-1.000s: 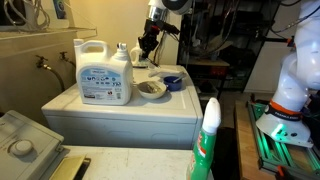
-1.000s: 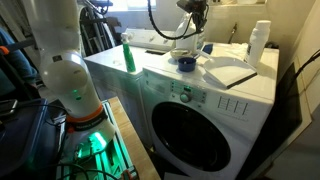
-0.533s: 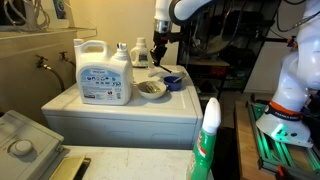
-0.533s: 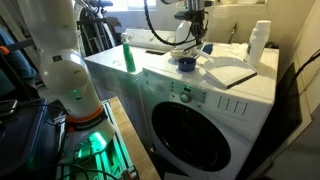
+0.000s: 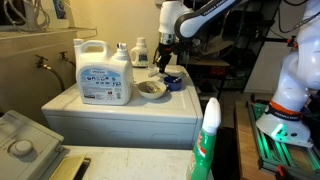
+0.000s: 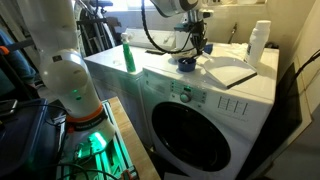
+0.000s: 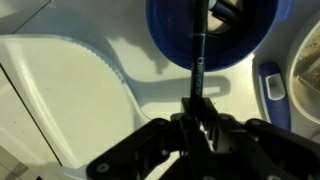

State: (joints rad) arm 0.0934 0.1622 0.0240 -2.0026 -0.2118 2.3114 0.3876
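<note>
Blue bowl [image 5: 172, 82], in an exterior view: directly below your gripper [image 5: 164, 67]. In an exterior view: bowl [image 6: 186, 64] under the jaws, on washer top [image 6: 155, 68]. Wrist view: jaws clamped on thin black rod [image 7: 198, 62], possibly a pen, gripped high so its tip reaches ahead inside the bowl.

White washer top [image 5: 165, 100] carries everything. Big detergent jug [image 5: 103, 72] stands at its 9 o'clock end, with a small bottle [image 5: 139, 52] behind at 12. Bowl [image 5: 151, 88] with brownish contents sits mid-top. Blue cup [image 5: 172, 80] is just beside the bowl at 3 o'clock. In an exterior view, a green bottle [image 6: 127, 55] stands at the 9 o'clock edge. A flat white tray [image 6: 228, 73] lies at 3 o'clock of the cup.
</note>
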